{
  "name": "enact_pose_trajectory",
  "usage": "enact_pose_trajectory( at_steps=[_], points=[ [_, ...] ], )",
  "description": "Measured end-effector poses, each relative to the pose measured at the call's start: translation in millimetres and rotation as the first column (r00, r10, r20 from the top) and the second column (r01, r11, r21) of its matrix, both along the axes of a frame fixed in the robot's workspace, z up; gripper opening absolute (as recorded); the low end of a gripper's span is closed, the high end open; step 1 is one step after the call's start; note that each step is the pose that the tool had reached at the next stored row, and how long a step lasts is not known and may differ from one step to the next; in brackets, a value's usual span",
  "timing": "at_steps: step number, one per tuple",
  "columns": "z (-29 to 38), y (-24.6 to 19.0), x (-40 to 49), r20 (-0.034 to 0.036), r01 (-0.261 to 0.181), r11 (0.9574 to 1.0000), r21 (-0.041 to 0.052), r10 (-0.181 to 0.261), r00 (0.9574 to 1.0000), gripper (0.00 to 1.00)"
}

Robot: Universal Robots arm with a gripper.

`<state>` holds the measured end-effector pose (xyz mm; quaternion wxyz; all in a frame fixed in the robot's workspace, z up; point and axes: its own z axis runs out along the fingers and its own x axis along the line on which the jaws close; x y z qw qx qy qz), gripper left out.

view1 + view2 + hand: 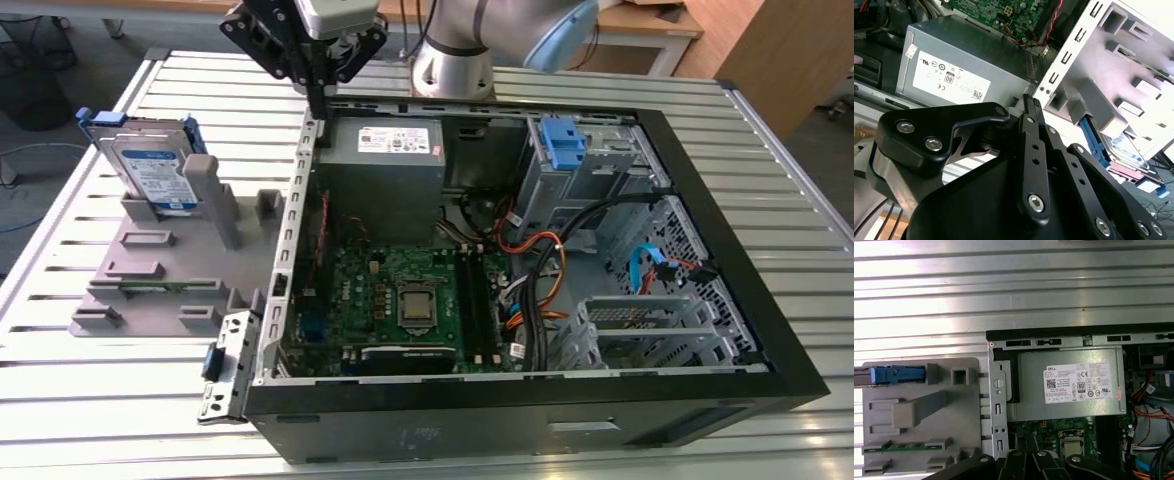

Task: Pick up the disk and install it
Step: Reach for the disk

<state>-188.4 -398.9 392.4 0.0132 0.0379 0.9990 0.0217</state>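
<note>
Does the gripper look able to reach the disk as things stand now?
Probably yes. The gripper hangs over the edge of the case; the disk stands upright in the grey holder on the exterior view's left, top free, nothing between them.
</note>
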Motion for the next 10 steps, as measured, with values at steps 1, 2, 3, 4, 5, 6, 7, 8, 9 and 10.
enact_pose_trajectory(
  at_steps=[1,2,3,4,5,6,7,8,9,10],
  points=[
    [-0.1,0.0,-1.1,0.0,0.0,1.0,0.0,0.0,1.0,0.11],
    [-0.1,0.0,-2.4,0.0,0.0,1.0,0.0,0.0,1.0,0.11],
    [-0.2,0.0,-3.7,0.0,0.0,1.0,0.0,0.0,1.0,0.11],
    [-0.3,0.0,-5.1,0.0001,0.0,1.0,0.0,0.0,1.0,0.11],
    [-0.3,0.0,-6.5,0.0001,0.0,1.0,0.0001,0.0,1.0,0.11],
    [-0.4,0.0,-8.1,0.0,0.0,1.0,0.0001,0.0,1.0,0.11],
    [-0.4,0.0,-9.6,0.0001,0.0,1.0,0.0,0.0,1.0,0.11],
    [-0.5,0.0,-11.0,0.0001,0.0,1.0,0.0001,0.0,1.0,0.11],
    [-0.5,0.0,-12.4,0.0001,0.0,1.0,0.0001,0.0,1.0,0.11],
    [-0.5,0.0,-13.7,0.0,0.0,1.0,0.0,0.0,1.0,0.11]
  ],
)
